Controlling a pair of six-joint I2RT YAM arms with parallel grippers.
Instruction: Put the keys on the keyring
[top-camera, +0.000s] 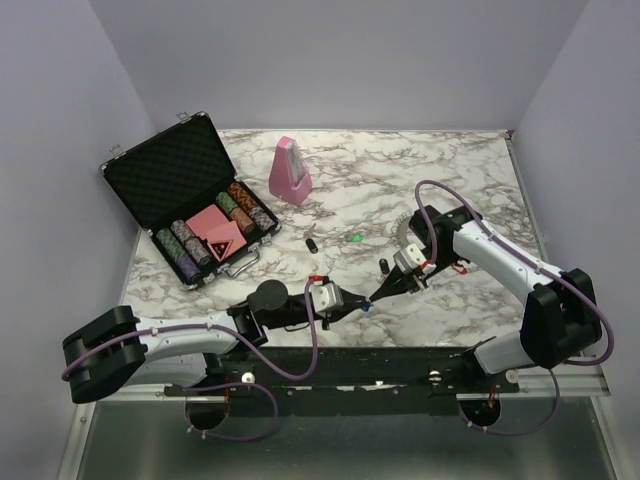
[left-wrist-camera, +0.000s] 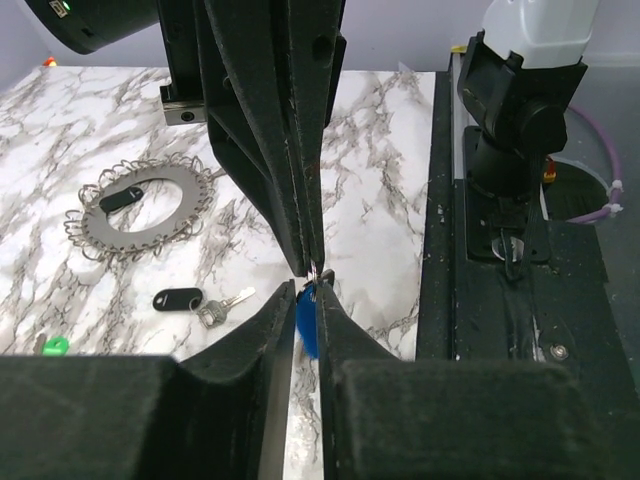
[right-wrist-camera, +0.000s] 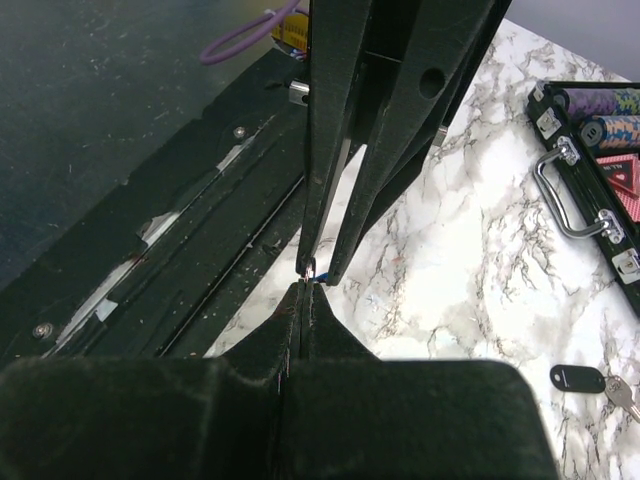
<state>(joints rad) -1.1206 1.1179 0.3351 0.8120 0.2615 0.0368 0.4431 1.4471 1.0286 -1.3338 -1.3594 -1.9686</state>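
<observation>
My left gripper (top-camera: 362, 303) is shut on the blue cap of a blue key (left-wrist-camera: 308, 322) just above the table's near edge. My right gripper (top-camera: 378, 293) meets it tip to tip and is shut on the small metal loop at that key's top (left-wrist-camera: 313, 268). In the right wrist view my right gripper (right-wrist-camera: 308, 287) shows its jaws pressed together. The keyring (left-wrist-camera: 140, 210) lies flat further back, a black key (left-wrist-camera: 120, 200) resting in its hole. Another black key (left-wrist-camera: 180, 298) lies loose near it. In the top view the keyring (top-camera: 399, 228) is partly hidden by the right arm.
A black key (top-camera: 312, 243) lies mid-table, with a small green piece (top-camera: 356, 239) nearby. The open poker-chip case (top-camera: 180, 190) stands at the back left, the pink metronome (top-camera: 289, 172) behind the middle. The black base rail (left-wrist-camera: 520, 300) runs along the near edge.
</observation>
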